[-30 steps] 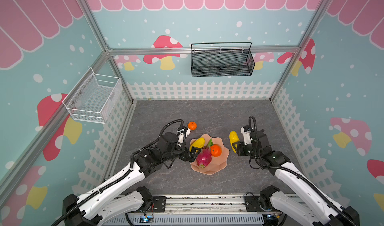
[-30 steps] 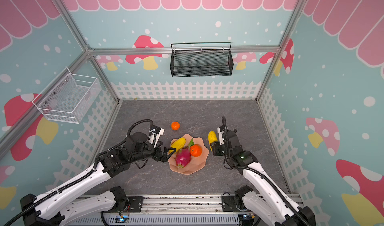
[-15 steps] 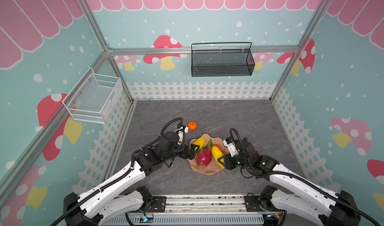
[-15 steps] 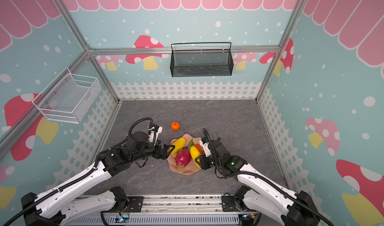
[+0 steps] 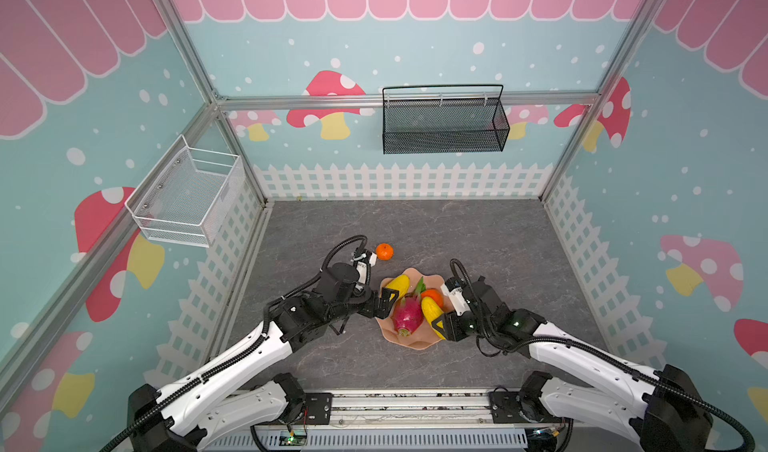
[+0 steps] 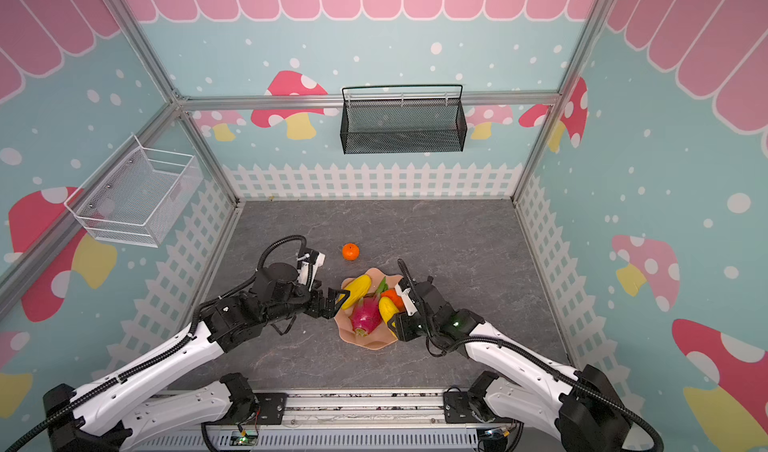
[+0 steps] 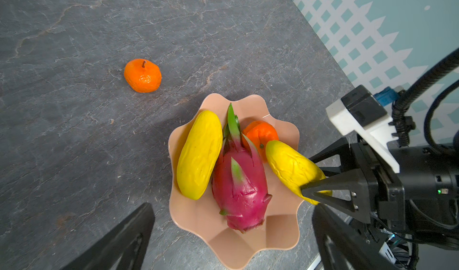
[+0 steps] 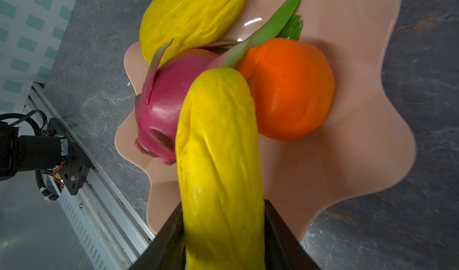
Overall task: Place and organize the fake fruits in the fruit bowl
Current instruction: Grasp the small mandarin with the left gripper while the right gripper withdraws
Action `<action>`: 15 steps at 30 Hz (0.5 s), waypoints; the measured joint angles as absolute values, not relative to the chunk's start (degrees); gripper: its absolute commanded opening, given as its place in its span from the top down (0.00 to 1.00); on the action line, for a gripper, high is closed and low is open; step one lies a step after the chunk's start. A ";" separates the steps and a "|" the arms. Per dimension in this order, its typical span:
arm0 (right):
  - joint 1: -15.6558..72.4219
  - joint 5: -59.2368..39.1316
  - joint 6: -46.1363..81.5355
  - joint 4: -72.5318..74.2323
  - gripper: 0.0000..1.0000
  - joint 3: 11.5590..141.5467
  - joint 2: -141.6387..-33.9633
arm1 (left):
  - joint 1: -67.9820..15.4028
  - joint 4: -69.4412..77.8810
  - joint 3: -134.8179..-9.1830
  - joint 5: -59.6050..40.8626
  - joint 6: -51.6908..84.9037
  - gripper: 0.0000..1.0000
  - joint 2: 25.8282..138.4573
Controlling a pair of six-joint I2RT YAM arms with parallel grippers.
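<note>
— Where's the second yellow fruit (image 5: pixel 431 310)?
— Over the fruit bowl (image 5: pixel 409 346), at its right rim. Its long axis runs from the right gripper (image 5: pixel 441 326) toward the back wall, free end against the dragon fruit (image 5: pixel 406 317). The jaws pinch its near end.
— And the left gripper (image 5: pixel 384 304)?
— Jaws wide, empty, beside the left rim. The far orange (image 5: pixel 385 251) sits on the surface (image 5: pixel 457 238).

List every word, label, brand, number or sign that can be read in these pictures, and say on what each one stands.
None can be read.
The dragon fruit, the yellow fruits, the oranges, the bowl, the black basket and the white basket bear no writing.
The walls show only pictures, no letters.
Any marks on the robot arms are too small to read.
</note>
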State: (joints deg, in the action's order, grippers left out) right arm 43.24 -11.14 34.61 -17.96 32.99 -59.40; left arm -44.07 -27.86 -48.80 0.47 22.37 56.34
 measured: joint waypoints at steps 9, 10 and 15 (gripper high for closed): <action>43.59 -10.96 34.09 -17.12 0.29 32.99 -59.59 | -44.07 -28.05 -49.23 0.89 22.20 0.01 58.70; 43.62 -10.94 34.00 -17.10 0.27 33.01 -59.59 | -44.07 -28.16 -49.60 0.97 22.11 0.01 59.18; 43.62 -10.35 33.69 -17.19 0.23 33.76 -59.55 | -43.88 -28.01 -52.51 2.33 21.17 0.00 62.13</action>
State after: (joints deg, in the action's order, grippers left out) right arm 43.62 -10.35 33.69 -17.19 33.76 -59.55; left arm -43.88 -28.01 -52.51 2.33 21.17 62.13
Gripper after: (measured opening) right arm 0.759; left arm 0.994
